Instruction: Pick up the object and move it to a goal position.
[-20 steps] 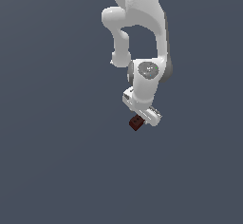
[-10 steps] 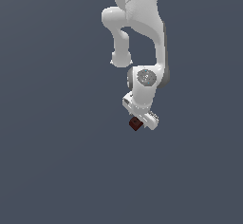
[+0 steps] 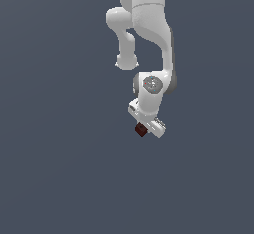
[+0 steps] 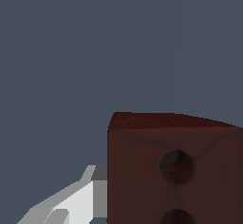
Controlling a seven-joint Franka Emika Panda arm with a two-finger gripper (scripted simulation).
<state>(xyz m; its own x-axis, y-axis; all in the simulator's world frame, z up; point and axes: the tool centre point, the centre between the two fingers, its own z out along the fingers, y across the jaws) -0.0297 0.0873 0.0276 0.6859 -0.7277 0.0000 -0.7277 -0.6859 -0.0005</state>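
Block (image 3: 141, 129) — unmarked, clamped at end effector (image 3: 145, 127).

Block (image 4: 175, 171) matt red-brown; end effector (image 3: 147, 127) smooth white plastic.

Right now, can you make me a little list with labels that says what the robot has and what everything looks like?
robot: one white arm reaching down in the exterior view
gripper: at the arm's lower end, tilted
fingers: one pale finger shows beside the block in the wrist view
object: small dark red-brown block at the fingers
block face: two dark round holes, seen in the wrist view
grip: seems held, but the contact is hard to see
background: plain grey-blue, no table or goal mark visible
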